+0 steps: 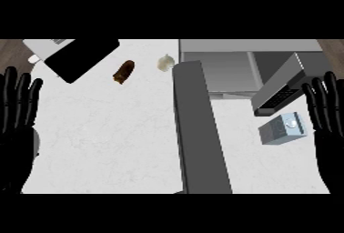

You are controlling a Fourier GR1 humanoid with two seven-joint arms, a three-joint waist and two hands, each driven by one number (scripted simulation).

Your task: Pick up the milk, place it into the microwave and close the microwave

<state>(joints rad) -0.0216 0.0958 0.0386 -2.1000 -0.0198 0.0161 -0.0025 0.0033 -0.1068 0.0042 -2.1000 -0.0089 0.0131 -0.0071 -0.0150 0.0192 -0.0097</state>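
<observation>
Resting at the view's right edge, right hand (328, 123): fingers straight, holding nothing. Milk carton (285, 129) sits just to its left, beside the fingers, cap facing up. Microwave (225, 73) lies ahead-left of the hand. Left hand (17, 118), likewise open and empty, is well apart. Right hand is nearer and probably takes the pick.

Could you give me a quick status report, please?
Left hand, right hand open, resting at the edges. Milk on counter near right hand, not held. Microwave door open; nothing seen in the way.
</observation>
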